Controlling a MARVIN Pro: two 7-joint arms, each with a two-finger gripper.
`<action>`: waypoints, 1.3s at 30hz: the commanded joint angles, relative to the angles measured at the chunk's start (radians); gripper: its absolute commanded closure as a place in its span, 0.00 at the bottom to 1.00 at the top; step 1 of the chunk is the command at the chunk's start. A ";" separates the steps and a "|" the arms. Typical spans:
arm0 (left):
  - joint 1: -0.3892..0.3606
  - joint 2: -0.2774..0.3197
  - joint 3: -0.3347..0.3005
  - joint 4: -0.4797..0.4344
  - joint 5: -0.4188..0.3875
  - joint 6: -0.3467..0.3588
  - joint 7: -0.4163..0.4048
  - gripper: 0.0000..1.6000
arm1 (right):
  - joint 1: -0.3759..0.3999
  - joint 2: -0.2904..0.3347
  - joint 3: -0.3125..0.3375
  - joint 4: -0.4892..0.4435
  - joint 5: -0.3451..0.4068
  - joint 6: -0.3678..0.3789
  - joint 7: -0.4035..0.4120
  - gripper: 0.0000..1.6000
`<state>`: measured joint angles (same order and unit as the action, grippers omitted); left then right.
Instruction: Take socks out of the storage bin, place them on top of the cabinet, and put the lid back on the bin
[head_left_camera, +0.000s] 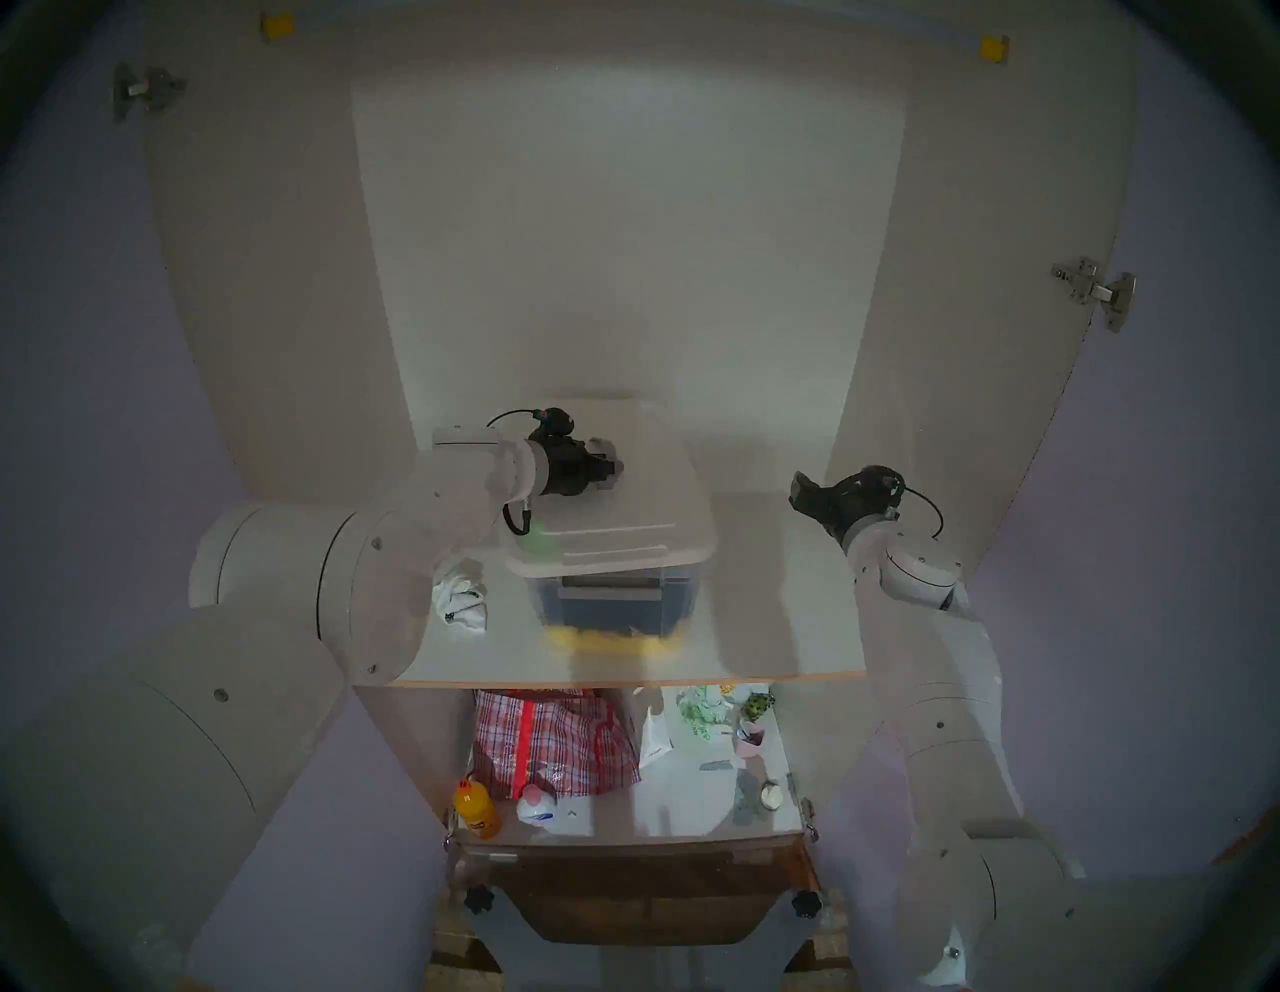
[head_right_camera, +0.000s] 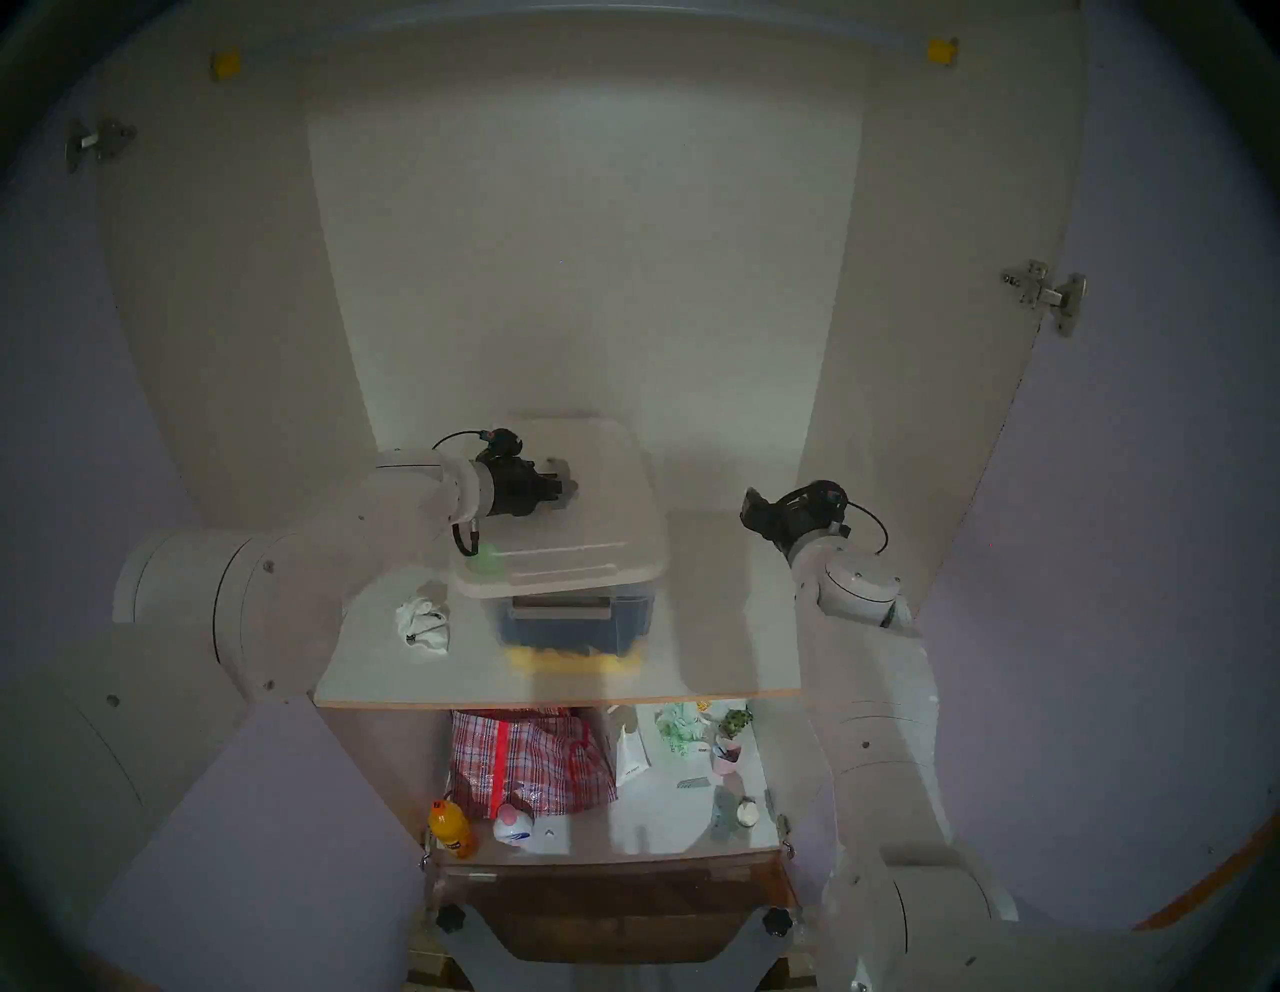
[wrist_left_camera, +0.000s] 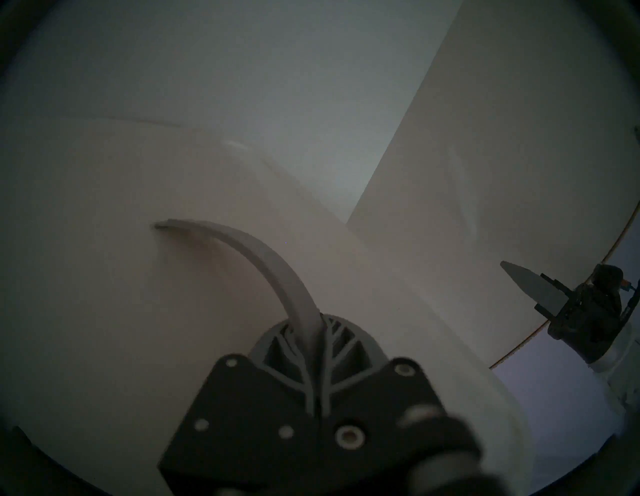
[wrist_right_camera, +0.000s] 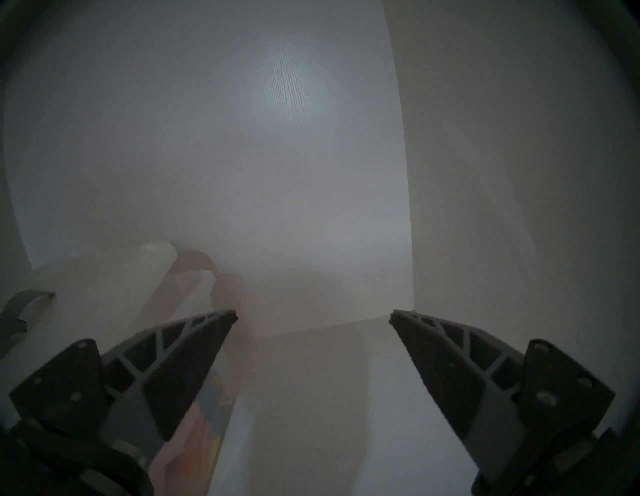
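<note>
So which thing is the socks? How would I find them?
Look at the white shelf in the wardrobe, where the clear box with the white lid stands. Just left of the box, beside the robot's big left arm, lies a small crumpled bundle: the socks. They are the only loose, soft white thing with black marks there.

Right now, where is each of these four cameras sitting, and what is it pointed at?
Head left eye: high up, looking down on the shelf board, lid, storage bin, socks, both arms.
Head right eye: almost the same picture.
Left wrist: behind the left gripper, shut on the lid's grey handle; right gripper beyond.
Right wrist: behind the open right gripper, facing the cabinet; the lid shows at left.
</note>
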<state>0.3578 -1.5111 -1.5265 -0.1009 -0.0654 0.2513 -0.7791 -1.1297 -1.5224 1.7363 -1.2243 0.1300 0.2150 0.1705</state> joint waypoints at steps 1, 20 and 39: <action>-0.034 -0.004 0.010 -0.030 0.009 -0.014 -0.010 1.00 | 0.026 0.000 -0.002 -0.022 0.001 -0.009 0.002 0.00; -0.035 -0.030 0.223 -0.061 0.115 -0.058 0.043 1.00 | 0.027 0.000 -0.002 -0.013 0.001 -0.008 0.002 0.00; -0.024 -0.067 0.529 -0.100 0.185 -0.156 0.112 1.00 | 0.030 0.001 -0.002 -0.008 0.001 -0.008 0.002 0.00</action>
<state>0.3470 -1.5673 -1.0179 -0.1868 0.0934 0.1323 -0.6781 -1.1265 -1.5218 1.7364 -1.2091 0.1300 0.2152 0.1705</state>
